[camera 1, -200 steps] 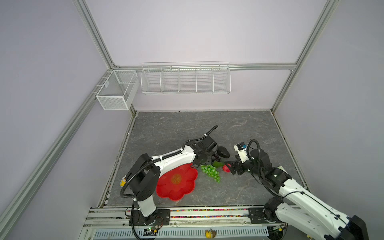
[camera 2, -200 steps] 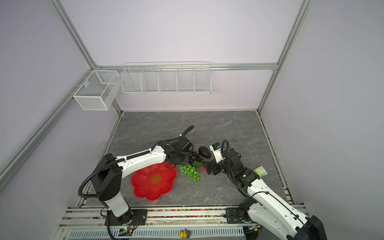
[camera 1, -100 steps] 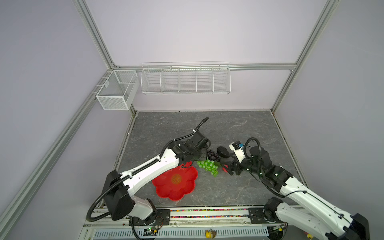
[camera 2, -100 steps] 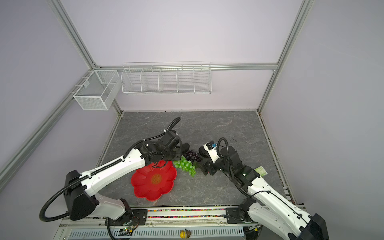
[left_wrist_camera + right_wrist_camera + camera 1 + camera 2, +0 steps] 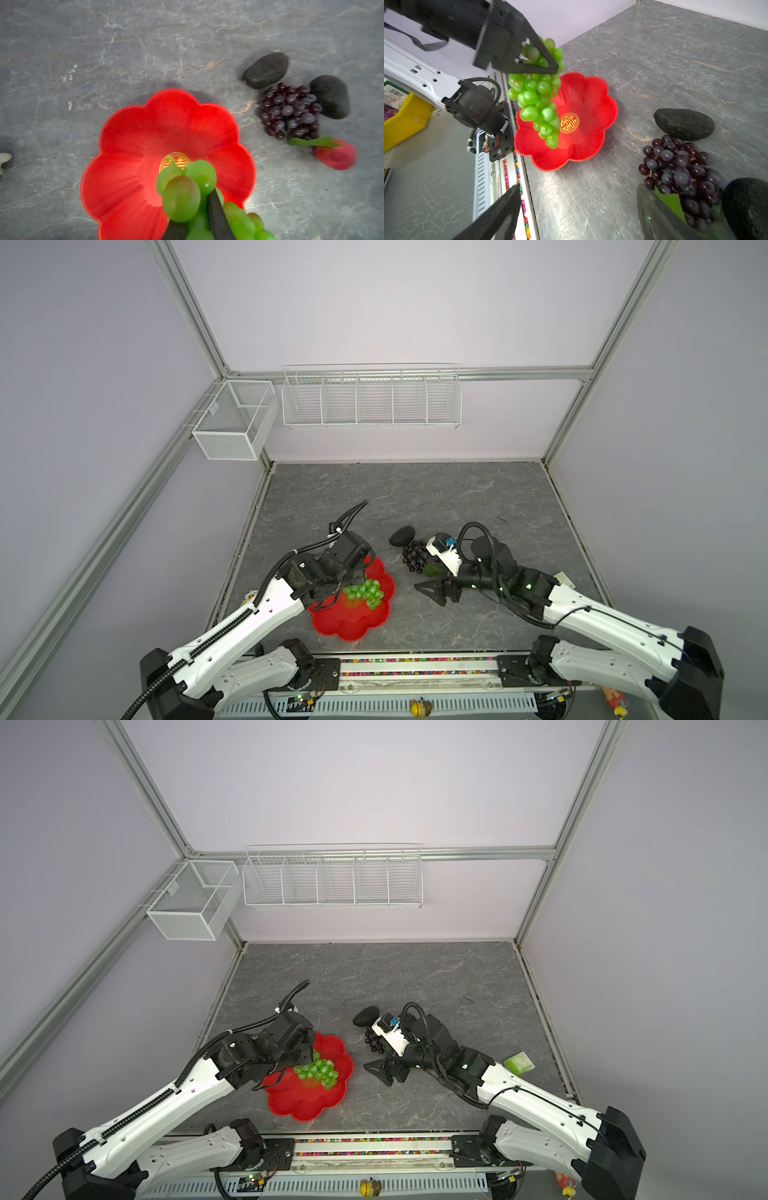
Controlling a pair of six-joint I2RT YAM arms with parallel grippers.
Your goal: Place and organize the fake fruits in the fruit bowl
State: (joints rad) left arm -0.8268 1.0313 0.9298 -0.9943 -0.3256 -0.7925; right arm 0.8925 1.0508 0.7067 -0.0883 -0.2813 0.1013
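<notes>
The fruit bowl (image 5: 353, 626), a red flower-shaped dish with a gold medallion at its centre, sits on the grey worktop (image 5: 415, 497) near the front rail. The green grape bunch (image 5: 537, 99) dangles over it from the left pincer (image 5: 195, 207), whose fingers are pinched on the bunch's upper part; the lowest grapes hang close to the medallion, though I cannot tell if they touch. Just beside the bowl, on the worktop, lies the dark purple grape bunch (image 5: 291, 112), an avocado (image 5: 266, 69) touching one side and a second avocado (image 5: 330, 97) pressed against another. The small red-pink fruit (image 5: 336, 154) sits at the bunch's green leaf (image 5: 311, 142). The right pincer (image 5: 436, 591) hovers in front of the cluster, spread wide, its wrist hiding part of the cluster in both top views. Two white wire baskets (image 5: 372, 400) hang on the back and left walls, one on each.
</notes>
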